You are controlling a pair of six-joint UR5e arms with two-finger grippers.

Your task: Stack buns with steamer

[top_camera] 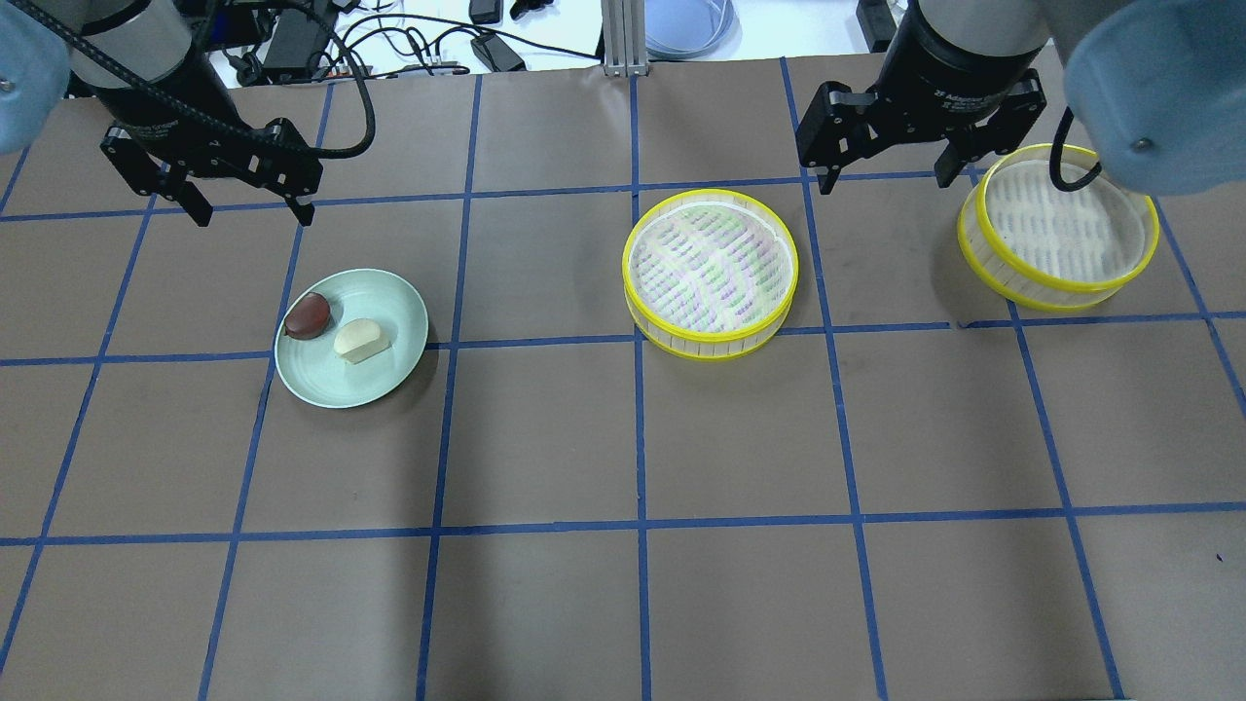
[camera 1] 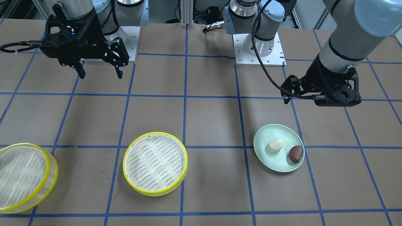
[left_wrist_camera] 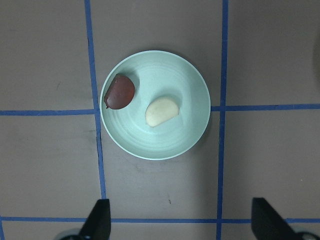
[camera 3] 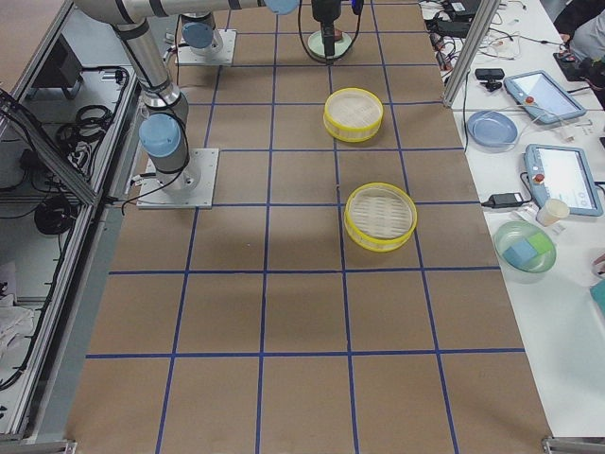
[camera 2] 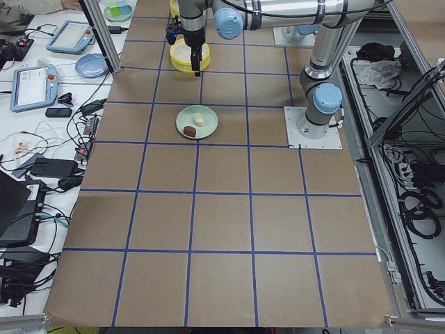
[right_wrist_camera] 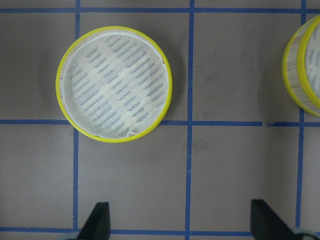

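A cream-white bun [top_camera: 361, 341] and a dark reddish-brown bun [top_camera: 308, 315] lie side by side on a pale green plate [top_camera: 389, 380] at the table's left. One yellow-rimmed steamer tray [top_camera: 711, 268] stands empty near the middle. The other tray [top_camera: 1061, 224] stands empty at the far right. My left gripper [top_camera: 255, 212] hangs open and empty above the table just behind the plate. Its wrist view shows both buns [left_wrist_camera: 161, 111] [left_wrist_camera: 120, 92] ahead of its fingertips. My right gripper [top_camera: 888, 178] hangs open and empty between the two trays, high above the table.
The brown table is marked with a blue tape grid. The arm bases [camera 1: 259, 53] stand at the robot's edge. A side bench with tablets [camera 3: 532, 92] and bowls [camera 3: 525, 248] runs along the operators' side.
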